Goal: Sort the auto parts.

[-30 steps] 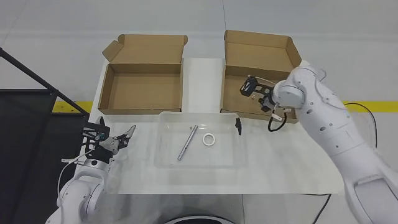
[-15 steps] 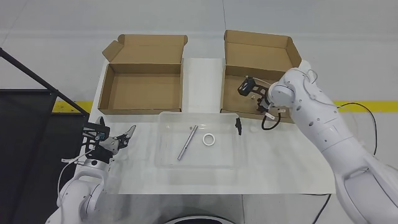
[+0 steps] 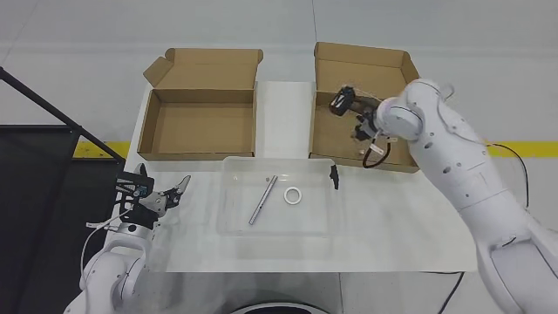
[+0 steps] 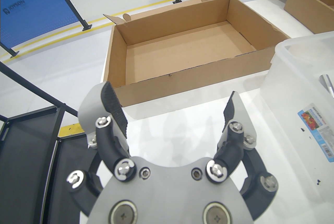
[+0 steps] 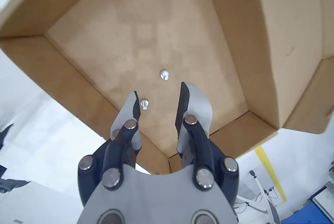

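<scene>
My right gripper (image 5: 159,94) hangs open and empty above the floor of the right cardboard box (image 3: 328,144), and the top view shows it there too (image 3: 349,103). Two small silver bolts (image 5: 164,75) (image 5: 144,103) lie on that box floor (image 5: 146,34) just below its fingertips. The clear plastic tray (image 3: 234,218) at the table's middle holds a metal rod (image 3: 262,200) and a white ring (image 3: 293,195); a small black part (image 3: 333,174) rests at its right rim. My left gripper (image 4: 173,99) is open with nothing in it over the white table at the near left (image 3: 167,198).
The left cardboard box (image 3: 197,126) stands open with nothing inside, also seen ahead of the left gripper (image 4: 182,45). The tray's clear wall (image 4: 287,94) is close beside the left gripper. A black frame (image 3: 44,192) borders the table's left side.
My right arm has swung its gripper from the box's near right part toward the box's far side and a little left. The left arm has kept still.
</scene>
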